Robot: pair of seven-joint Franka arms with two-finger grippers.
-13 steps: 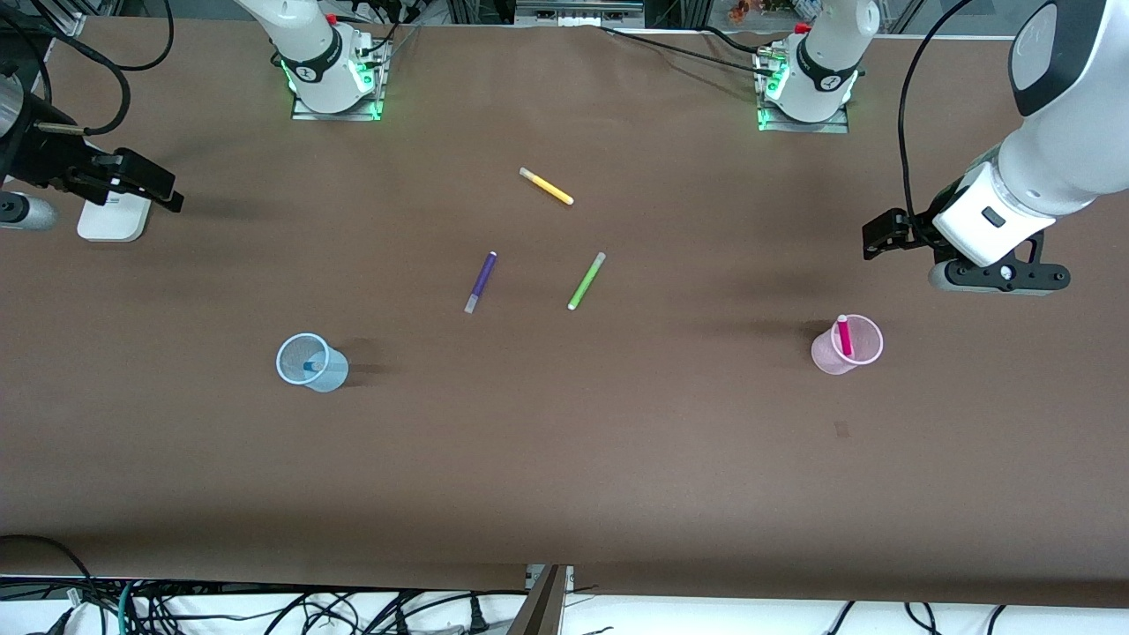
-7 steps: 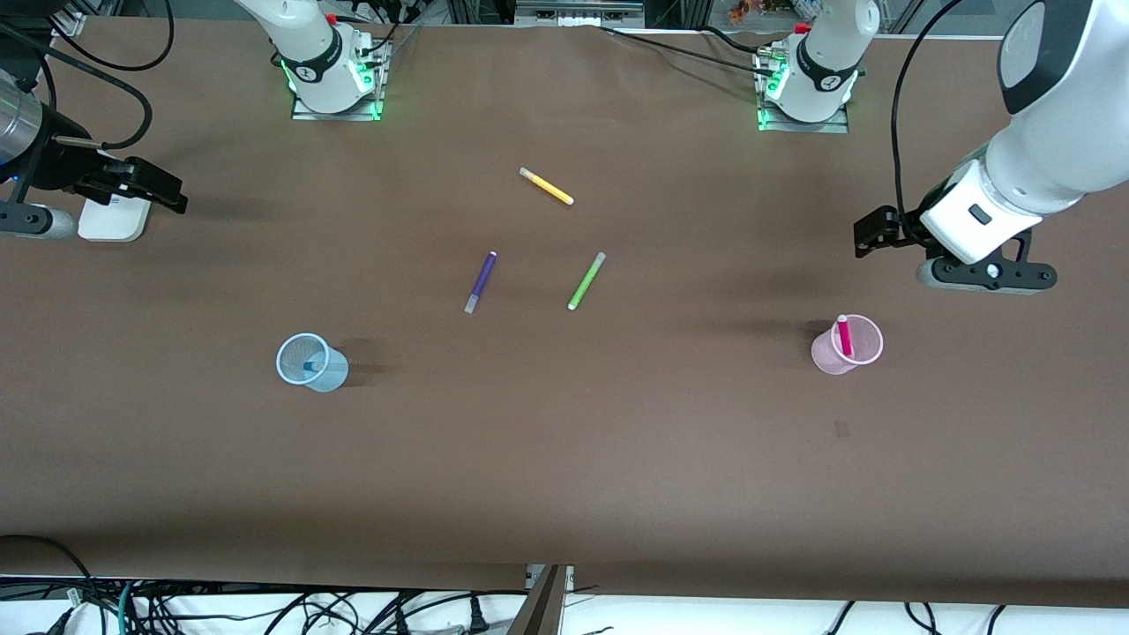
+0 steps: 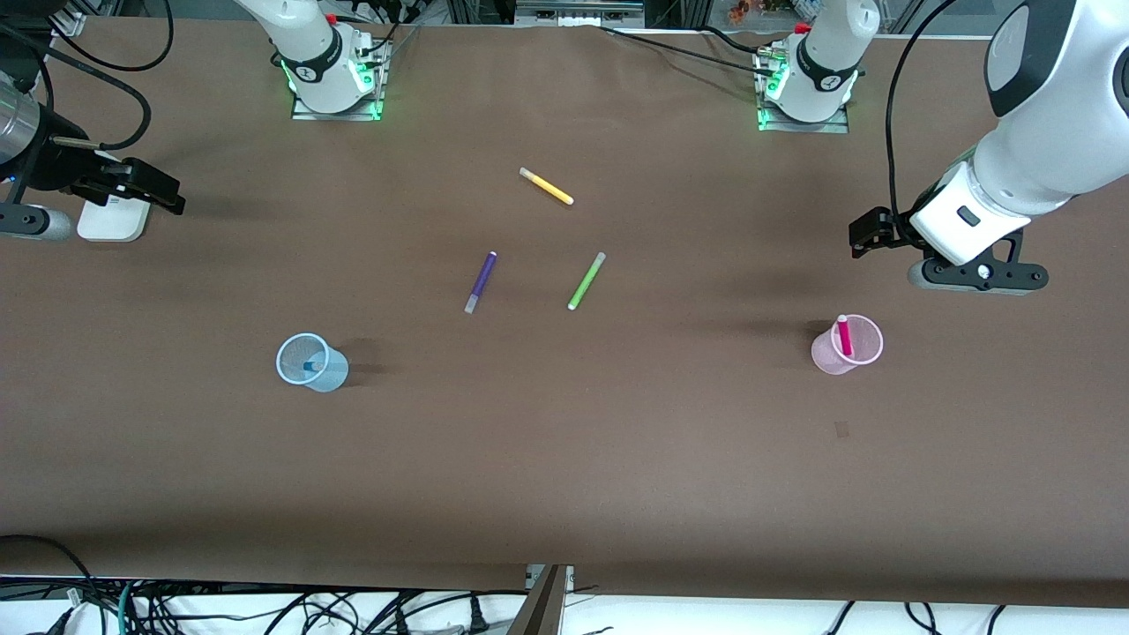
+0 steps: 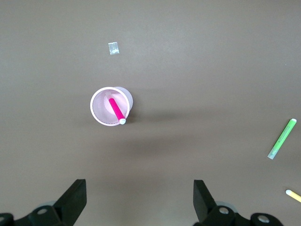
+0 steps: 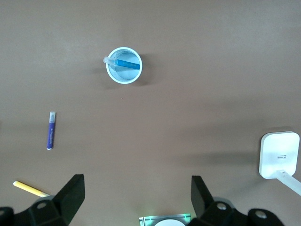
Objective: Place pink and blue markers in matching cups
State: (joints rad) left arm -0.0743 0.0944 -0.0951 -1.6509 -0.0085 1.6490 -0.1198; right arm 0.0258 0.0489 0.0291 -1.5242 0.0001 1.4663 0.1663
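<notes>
While both grippers hang over the desk [image 3: 617,459] with jaws released, left gripper [image 3: 869,234] and right gripper [image 3: 154,190] empty, pink marker [image 3: 844,336] stands in pink cup [image 3: 860,357], blue marker [image 3: 310,365] in blue cup [image 3: 328,377].

Stuff you can't fully see here

Both wrist views crop their own fingers, so the left gripper [image 4: 138,200] and right gripper [image 5: 136,197] show only partly. The yellow marker [image 4: 293,195] runs off the frame edge, and the blue marker [image 3: 310,365] is just a tiny speck inside the blue cup [image 3: 328,377] in the front view.
</notes>
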